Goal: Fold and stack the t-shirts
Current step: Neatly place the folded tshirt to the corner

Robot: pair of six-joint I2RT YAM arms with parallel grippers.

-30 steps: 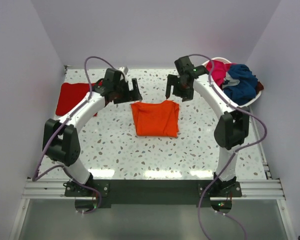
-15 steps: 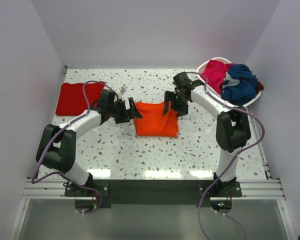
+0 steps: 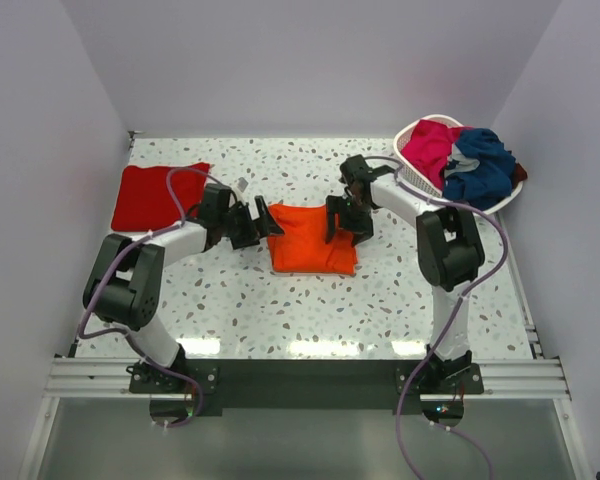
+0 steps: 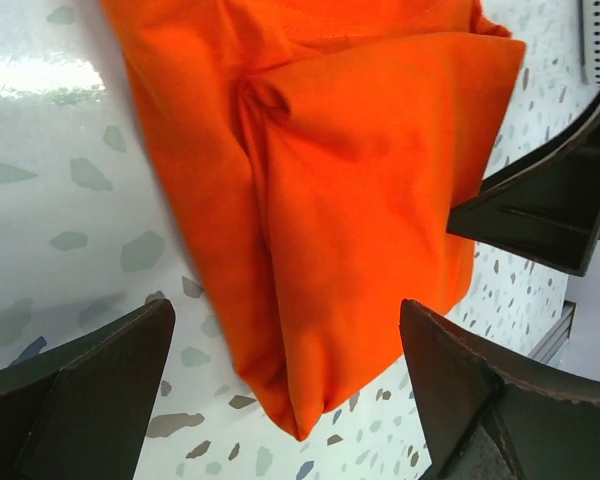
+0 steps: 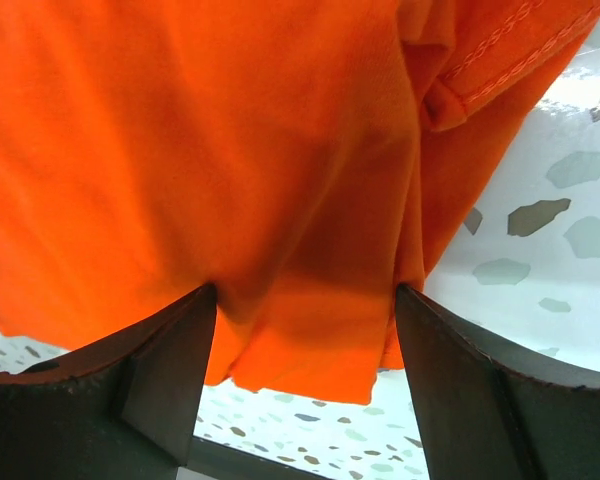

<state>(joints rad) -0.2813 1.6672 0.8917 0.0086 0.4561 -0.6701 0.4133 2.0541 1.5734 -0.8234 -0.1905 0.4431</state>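
A folded red t-shirt [image 3: 158,195] lies flat in the far-left corner of the table [image 3: 280,310], well apart from the orange t-shirt [image 3: 310,245] at centre, a nearly square fold with its neckline toward the far wall [image 3: 300,70] and speckled tabletop open before it. The left gripper [image 3: 258,226] and right gripper [image 3: 338,222], fingers spread wide, straddle its left and right edges, while a magenta tee [image 3: 432,145] and navy tee [image 3: 480,168] heap in a white basket [image 3: 412,176] at the far-right corner

You have open tabletop [image 3: 310,310] between the orange t-shirt [image 3: 310,245] and the near edge; the white basket [image 3: 412,178] blocks the far-right corner
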